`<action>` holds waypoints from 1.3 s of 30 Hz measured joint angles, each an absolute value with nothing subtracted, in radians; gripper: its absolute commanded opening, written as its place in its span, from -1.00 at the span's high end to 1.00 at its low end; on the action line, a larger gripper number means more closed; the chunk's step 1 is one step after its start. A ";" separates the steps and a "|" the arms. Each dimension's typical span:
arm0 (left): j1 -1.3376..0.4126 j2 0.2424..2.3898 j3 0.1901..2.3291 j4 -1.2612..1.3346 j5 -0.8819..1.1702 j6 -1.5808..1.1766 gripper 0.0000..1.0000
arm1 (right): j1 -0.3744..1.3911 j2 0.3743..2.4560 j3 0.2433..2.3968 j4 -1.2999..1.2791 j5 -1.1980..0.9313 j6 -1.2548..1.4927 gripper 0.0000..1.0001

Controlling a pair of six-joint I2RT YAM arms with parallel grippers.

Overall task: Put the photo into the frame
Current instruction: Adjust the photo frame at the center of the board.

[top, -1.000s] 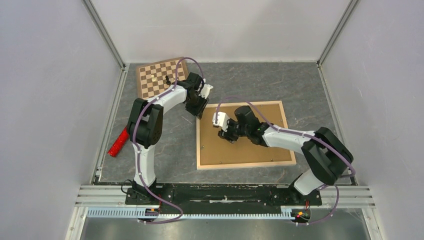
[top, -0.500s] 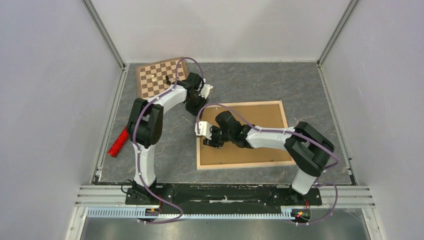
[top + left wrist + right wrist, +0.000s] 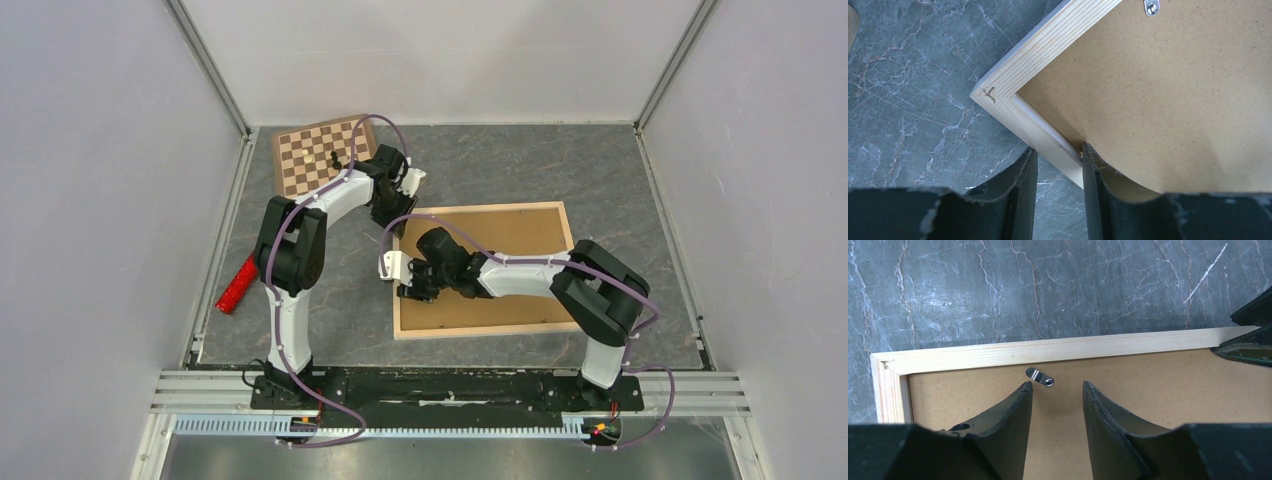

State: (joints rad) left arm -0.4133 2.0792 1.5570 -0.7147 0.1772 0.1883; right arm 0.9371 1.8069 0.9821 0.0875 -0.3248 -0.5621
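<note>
At frame (image 3: 490, 328) far-left corner: left claw (image 3: 1058, 155) clamped across the wooden bar. Frame flat on counter (image 3: 600, 170), back up, long axis left–right. Over its left short bar: right claw (image 3: 1057, 390) half-open, empty, turn clip (image 3: 1039, 377) just ahead; right arm nearer. Photo unseen; possibly under backing board (image 3: 520, 235), cannot tell.

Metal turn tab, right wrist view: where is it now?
In the right wrist view, the metal turn tab lies on the brown backing board, just inside the frame, directly ahead of the gap between the fingers of the right end effector.
</note>
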 measured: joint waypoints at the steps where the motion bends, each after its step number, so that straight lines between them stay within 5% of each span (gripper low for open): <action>1: -0.414 2.079 1.557 -0.715 0.177 0.189 0.45 | 0.939 1.812 0.986 0.087 -0.324 -0.562 0.11; 39: -0.411 2.080 1.557 -0.707 0.178 0.189 0.50 | 0.952 1.858 1.019 0.117 -0.229 -0.410 0.20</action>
State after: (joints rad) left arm -0.4114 2.0796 1.5566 -0.7074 0.1780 0.1894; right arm 0.9516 1.8580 1.0191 0.1173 -0.2291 -0.4103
